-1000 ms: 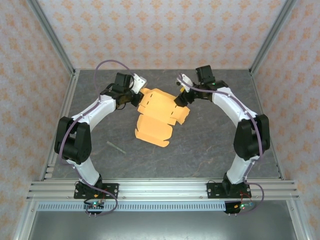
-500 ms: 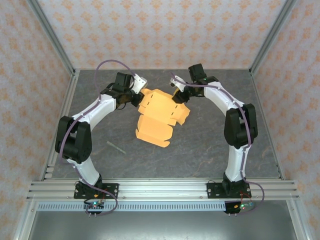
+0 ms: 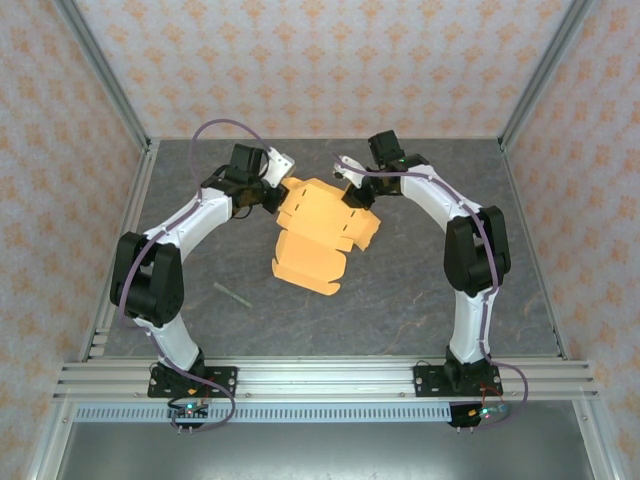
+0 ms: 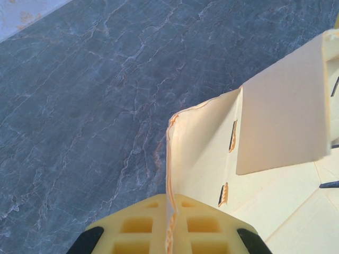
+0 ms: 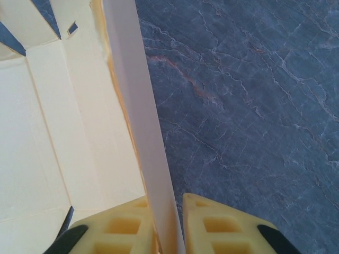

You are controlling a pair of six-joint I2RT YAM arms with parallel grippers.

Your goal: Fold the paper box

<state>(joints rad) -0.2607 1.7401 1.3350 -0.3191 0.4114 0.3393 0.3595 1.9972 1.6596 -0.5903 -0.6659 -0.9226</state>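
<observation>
The box (image 3: 322,232) lies toward the far middle of the grey marbled desk (image 3: 400,290), an orange-yellow sheet only partly folded, with notched tabs along its right edge and its near panel flat on the desk; the 2 arms curve in from either side and meet it at its far end. The left claw (image 3: 276,198) is pressed together on the box's far left edge; from its wrist camera the 2 yellow pads (image 4: 132,228) squeeze a thin upright flap between them, its raw edge rising straight out of the grip, with 2 small slots cut near the fold where a second panel leans off to the right. The right claw (image 3: 352,196) pinches the far right corner; its own camera shows a pale upright wall of the box running between the pads (image 5: 222,225), the left pad hard against it and the right pad just beside it, the creased inner face spreading away to the left and bare desk to the right. A thin grey strip (image 3: 232,294) lies on the desk near the left arm, well apart from the box.
</observation>
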